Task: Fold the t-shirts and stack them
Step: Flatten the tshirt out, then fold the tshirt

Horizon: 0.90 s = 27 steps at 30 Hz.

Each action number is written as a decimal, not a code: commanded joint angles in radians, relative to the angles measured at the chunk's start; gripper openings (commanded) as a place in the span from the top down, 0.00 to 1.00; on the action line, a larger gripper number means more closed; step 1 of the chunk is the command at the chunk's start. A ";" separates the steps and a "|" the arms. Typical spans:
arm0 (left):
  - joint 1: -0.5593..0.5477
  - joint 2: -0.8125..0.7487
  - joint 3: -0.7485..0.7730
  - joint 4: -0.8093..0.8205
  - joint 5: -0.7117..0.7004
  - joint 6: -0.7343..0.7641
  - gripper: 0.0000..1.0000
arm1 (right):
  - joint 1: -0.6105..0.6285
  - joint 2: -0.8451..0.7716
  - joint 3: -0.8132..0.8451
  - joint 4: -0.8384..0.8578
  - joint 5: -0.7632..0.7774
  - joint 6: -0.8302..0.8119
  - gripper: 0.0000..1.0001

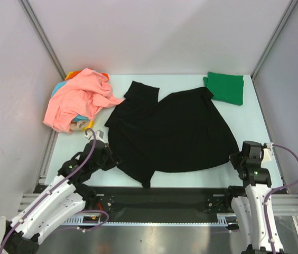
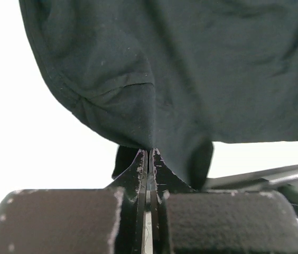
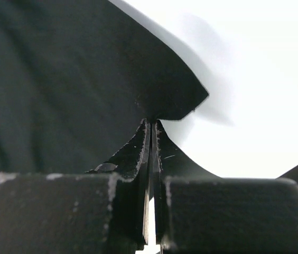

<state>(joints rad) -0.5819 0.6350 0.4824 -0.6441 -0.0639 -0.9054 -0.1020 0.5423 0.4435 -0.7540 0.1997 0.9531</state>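
Black t-shirt (image 1: 175,129): it lay spread and rumpled over the middle of the white table (image 1: 75,145), one sleeve toward the far wall.
Left gripper (image 1: 108,153): it sat at the shirt's near-left edge, fingers pressed together on the cloth.
Right gripper (image 1: 237,159): it sat at the shirt's near-right corner, likewise pinched on the hem.
From overhead: a folded green t-shirt (image 1: 225,87) lay flat at the far right corner, just beside the black one. A crumpled salmon-pink t-shirt (image 1: 77,100) was heaped at the far left, with a sliver of orange cloth (image 1: 74,74) and bits of teal, beige and yellow cloth (image 1: 59,86) poking out from under it. Neither wrist camera caught any of these, save a bit of the pink at the left edge of the right one's view.
From the left wrist only: the left gripper (image 2: 148,151) had no gap between its tips, and the black t-shirt (image 2: 202,69) was drawn into a peak there.
From the right wrist only: the right gripper (image 3: 151,121) nipped a pointed corner of the black t-shirt (image 3: 59,79).
Count: two arms, two grippers. One black, one green and one pink shirt, and four more colours peeking out of the heap.
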 commanded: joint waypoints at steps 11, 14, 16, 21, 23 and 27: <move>0.008 -0.135 0.292 -0.364 -0.011 0.043 1.00 | -0.002 -0.128 0.267 -0.289 0.023 -0.005 1.00; 0.008 -0.138 0.311 -0.373 -0.002 0.042 0.99 | -0.002 -0.145 0.271 -0.291 0.029 -0.011 1.00; 0.008 -0.114 0.309 -0.355 -0.011 0.054 0.99 | -0.002 -0.130 0.250 -0.245 0.009 -0.030 1.00; 0.011 0.034 0.329 -0.235 -0.034 0.105 0.99 | -0.001 0.002 0.199 -0.085 -0.084 -0.063 1.00; 0.027 0.097 0.357 -0.192 -0.051 0.118 0.99 | 0.005 0.079 0.182 0.002 -0.109 -0.074 1.00; 0.100 0.184 0.413 -0.146 -0.063 0.195 0.99 | 0.025 0.191 0.198 0.111 -0.103 -0.091 1.00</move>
<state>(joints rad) -0.5411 0.7876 0.8165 -0.8867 -0.0929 -0.7975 -0.0910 0.6834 0.6273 -0.7990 0.1143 0.8967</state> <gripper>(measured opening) 0.012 0.011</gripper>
